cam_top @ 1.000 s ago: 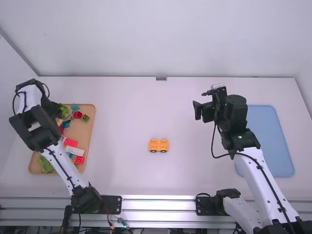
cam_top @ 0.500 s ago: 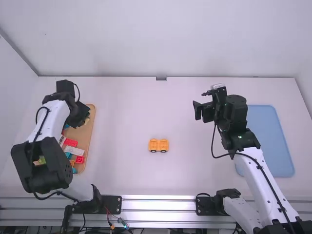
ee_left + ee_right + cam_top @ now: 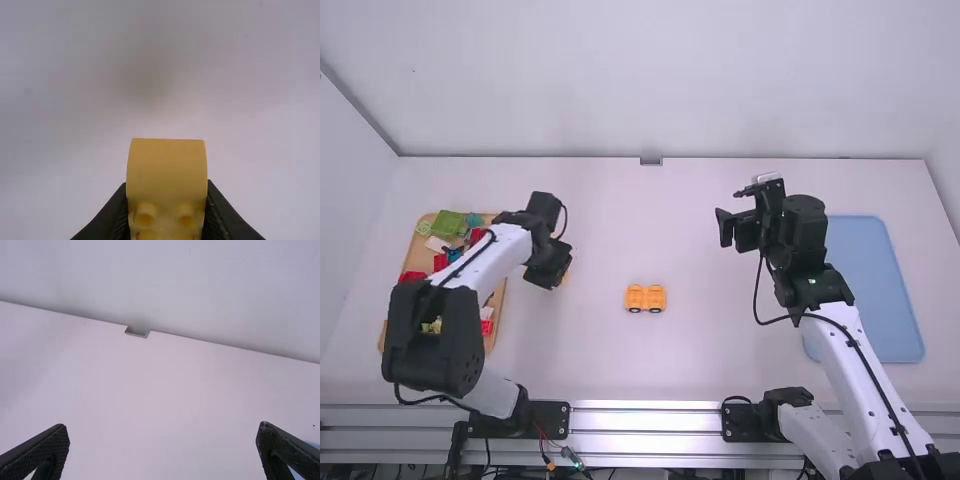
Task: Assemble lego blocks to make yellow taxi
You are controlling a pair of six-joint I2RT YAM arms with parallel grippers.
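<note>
My left gripper (image 3: 560, 278) is over the table between the block tray and the taxi base. In the left wrist view the left gripper (image 3: 167, 215) is shut on a yellow block (image 3: 166, 170) with a curved top and round studs or holes at its lower end. The orange-yellow taxi base (image 3: 645, 298) with dark wheels stands on the middle of the table, to the right of the left gripper. My right gripper (image 3: 724, 226) is held above the table's right half. Its fingers are wide apart with nothing between them in the right wrist view, where the gripper (image 3: 162, 450) faces the back wall.
A wooden tray (image 3: 497, 300) of loose red, green, blue and other blocks lies at the left, partly under the left arm. On the right, a blue tray (image 3: 880, 290) lies beside and behind the right arm. A small grey fixture (image 3: 650, 161) sits at the table's back edge.
The left arm has swung right from over the wooden tray to the table beside it, carrying the yellow block. More of the tray's blocks are uncovered. The right arm and the taxi base have stayed put.
</note>
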